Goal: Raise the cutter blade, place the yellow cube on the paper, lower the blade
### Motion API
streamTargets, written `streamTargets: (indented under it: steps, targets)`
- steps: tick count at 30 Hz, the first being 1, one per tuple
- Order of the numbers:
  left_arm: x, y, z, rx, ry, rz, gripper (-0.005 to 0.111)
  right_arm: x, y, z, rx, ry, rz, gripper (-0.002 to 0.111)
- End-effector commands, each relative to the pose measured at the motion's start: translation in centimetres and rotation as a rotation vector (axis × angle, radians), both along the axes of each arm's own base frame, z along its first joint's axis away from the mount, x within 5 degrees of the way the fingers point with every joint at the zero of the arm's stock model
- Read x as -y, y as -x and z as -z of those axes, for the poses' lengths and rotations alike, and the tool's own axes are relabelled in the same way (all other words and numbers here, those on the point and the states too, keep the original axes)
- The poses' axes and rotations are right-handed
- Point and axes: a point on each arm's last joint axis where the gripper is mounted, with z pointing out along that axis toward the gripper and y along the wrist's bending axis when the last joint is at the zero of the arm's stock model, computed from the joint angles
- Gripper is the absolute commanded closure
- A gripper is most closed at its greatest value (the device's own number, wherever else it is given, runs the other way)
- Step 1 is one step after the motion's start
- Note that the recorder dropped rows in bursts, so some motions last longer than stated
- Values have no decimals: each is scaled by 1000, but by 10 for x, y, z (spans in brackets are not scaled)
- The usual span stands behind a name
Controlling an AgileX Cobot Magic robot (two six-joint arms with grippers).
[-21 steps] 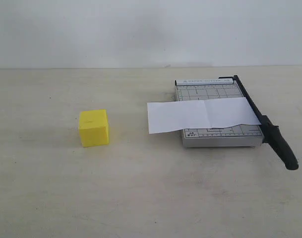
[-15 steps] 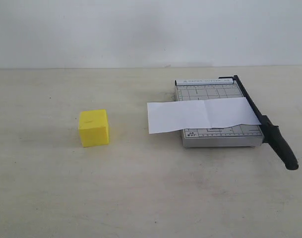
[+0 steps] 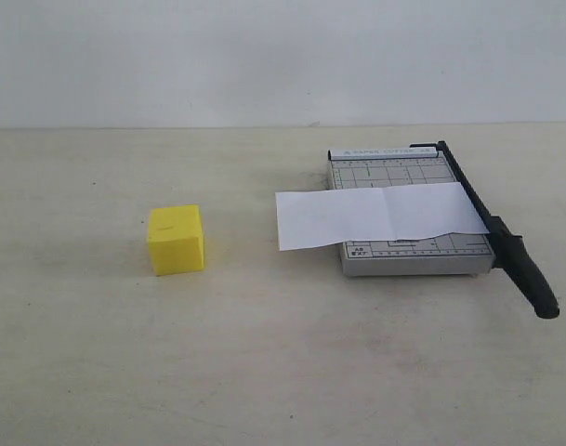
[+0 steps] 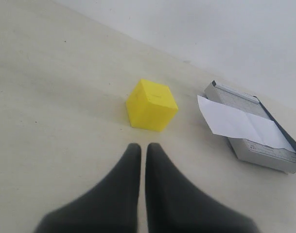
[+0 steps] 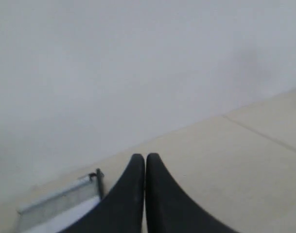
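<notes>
The yellow cube (image 3: 177, 239) (image 4: 151, 105) stands on the table left of the trimmer. The paper (image 3: 375, 214) (image 4: 245, 124) lies across the grey trimmer base (image 3: 408, 255) (image 4: 264, 154) and overhangs its left side. The cutter blade (image 3: 492, 228) lies flat along the base's right edge, its thick black handle (image 3: 532, 277) sticking out toward the front. My left gripper (image 4: 143, 146) is shut and empty, a short way off from the cube. My right gripper (image 5: 145, 156) is shut and empty, with the blade's hinge end (image 5: 99, 180) beside it. Neither gripper shows in the exterior view.
A plain white wall (image 3: 283, 60) rises behind the beige table (image 3: 264, 372). The table's far edge runs just behind the trimmer.
</notes>
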Motion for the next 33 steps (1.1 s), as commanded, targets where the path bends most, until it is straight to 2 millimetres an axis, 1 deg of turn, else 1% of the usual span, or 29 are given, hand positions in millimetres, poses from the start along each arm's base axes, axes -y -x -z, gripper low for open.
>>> streamTargets:
  steps: [1, 5, 12, 15, 17, 18, 19, 20, 22, 24, 25, 26, 27, 29, 31, 33]
  targets:
    - [0, 0, 2, -7, 10, -2, 102, 1, 1, -3, 90, -235, -7, 107]
    - [0, 0, 2, -7, 10, -2, 102, 1, 1, -6, 127, -251, -6, 107]
    - [0, 0, 1, -5, 10, -3, 102, 1, 1, -5, 123, -254, -6, 107]
    - [0, 0, 1, -5, 10, -3, 102, 0, 1, -8, 92, -211, -8, 107]
    - [0, 0, 1, -5, 10, -3, 102, -2, 4, -18, 37, -106, -13, 107]
    - [0, 0, 1, -3, 10, -4, 102, -3, 6, -29, 16, -43, -19, 107]
    - [0, 0, 1, -3, 10, -4, 102, -4, 7, -34, -6, -42, -28, 105]
    - [0, 0, 1, -3, 10, -4, 102, -5, 6, -42, -39, -16, -36, 101]
    - [0, 0, 1, -4, 10, -3, 102, -5, 0, -59, -129, 83, -49, 88]
    - [0, 0, 1, -4, 10, -3, 102, -5, -8, -76, -226, 170, -77, 67]
    - [0, 0, 1, -4, 10, -3, 102, -5, -14, -86, -264, 183, -100, 55]
    - [0, 0, 1, -4, 10, -3, 102, -5, -21, -96, -300, 178, -129, 47]
    - [0, 0, 1, -4, 10, -3, 102, -6, -28, -102, -344, 171, -159, 46]
    - [0, 0, 1, -4, 10, -3, 102, -7, -50, -116, -454, 180, -232, 48]
    - [0, 0, 1, -4, 10, -3, 102, -8, -78, -123, -562, 202, -300, 49]
    - [0, 0, 1, -4, 10, -3, 102, -10, -106, -126, -655, 227, -356, 49]
